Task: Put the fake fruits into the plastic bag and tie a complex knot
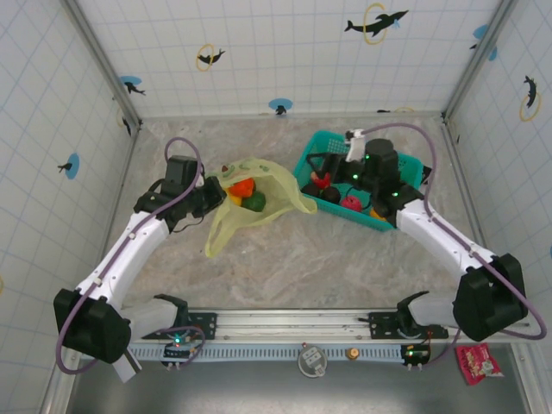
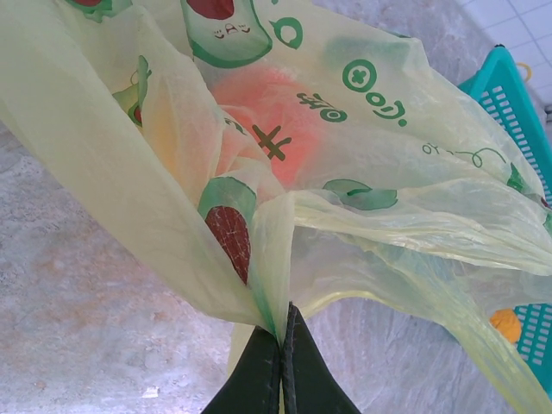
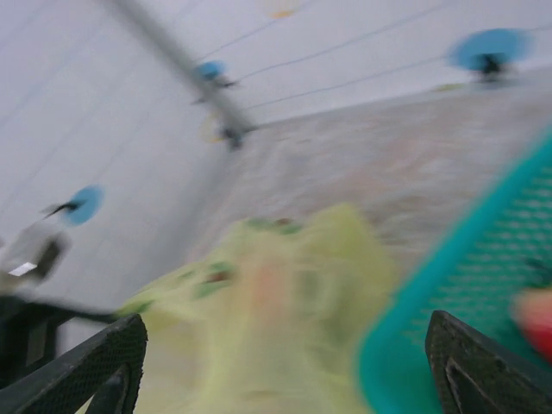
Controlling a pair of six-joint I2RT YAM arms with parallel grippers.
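The left claw (image 2: pixel 283 338) is pinched tight on a fold of the thin translucent yellow-green plastic bag (image 2: pixel 379 129), holding one side of its mouth up off the grey marbled worktop (image 1: pixel 345 259). From above, the bag lies between the two arms, just beside the teal mesh basket (image 1: pixel 358 218). A few small glossy plastic fruits (image 1: pixel 246 194) — orange, green, a bit of yellow — sit inside it. More fruits lie in the basket, a dark brown one (image 1: pixel 330 196) and a red one (image 1: pixel 351 204) among them. The right claw (image 3: pixel 286 326) hovers over the basket's left end, fingers spread wide with nothing between them; its own view is blurred.

The step in hand looks like fetching another fruit. To do it well, I'd lower the right claw straight over a fruit sitting apart from its neighbours and close across its widest part — glossy plastic likely slips. Then I'd lift clear of the basket wall before crossing. The left claw's job is to hold the mouth lifted and facing the basket, so the drop lands inside.
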